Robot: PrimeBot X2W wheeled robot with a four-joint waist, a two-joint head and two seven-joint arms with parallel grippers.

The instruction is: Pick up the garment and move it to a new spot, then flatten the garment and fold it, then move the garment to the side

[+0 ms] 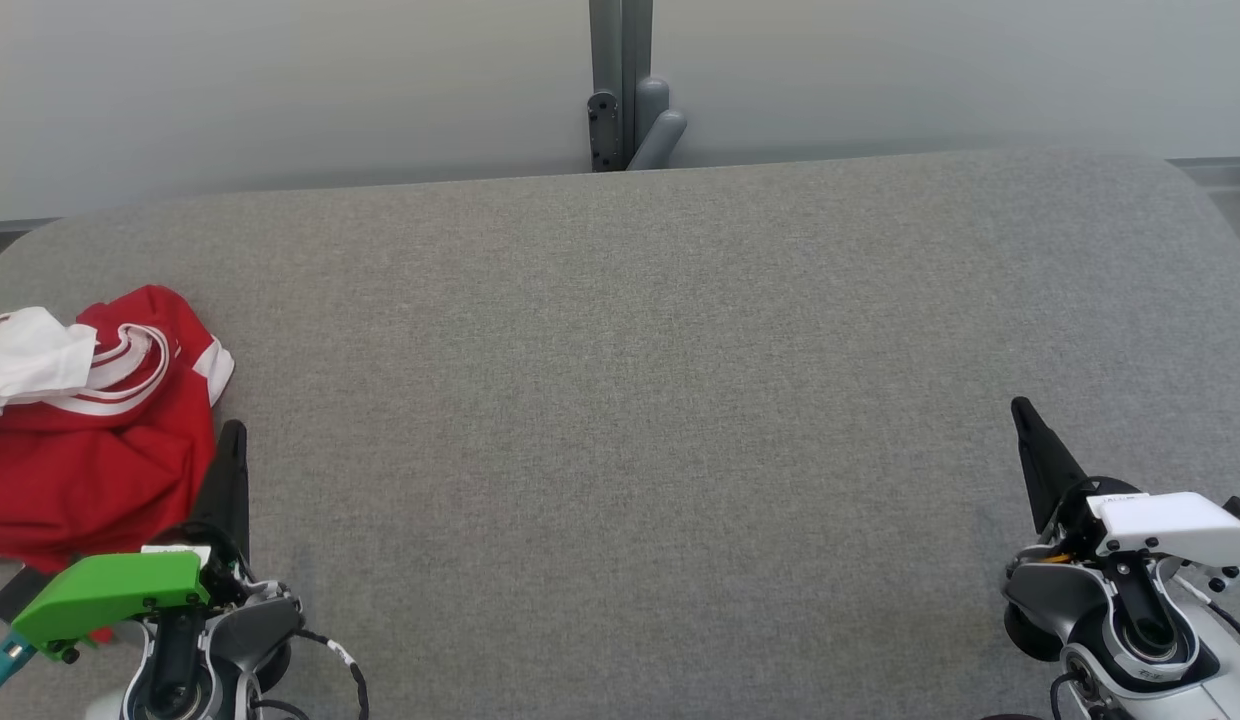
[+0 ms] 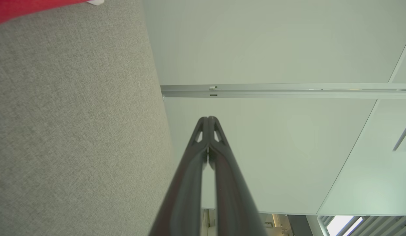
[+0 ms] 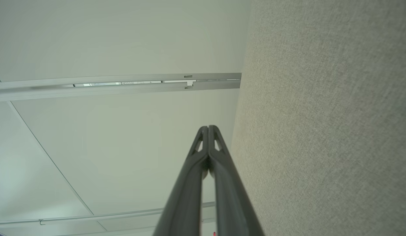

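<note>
While the red, white-trimmed garment [image 1: 90,460] lies crumpled in a heap on the grey desk [image 1: 620,400], its edge sits just beside the left jaws, on their outer side, and well apart from the right jaws. The left wrist view catches a strip of its red cloth [image 2: 26,8] off to one side of those jaws. Both pairs of jaws are pressed closed on nothing, with their tips meeting. Neither pair touches the desk. Beyond both sets of tips stands a pale wall panel [image 1: 280,90], and a grey metal post [image 1: 620,80] rises roughly midway between them.
</note>
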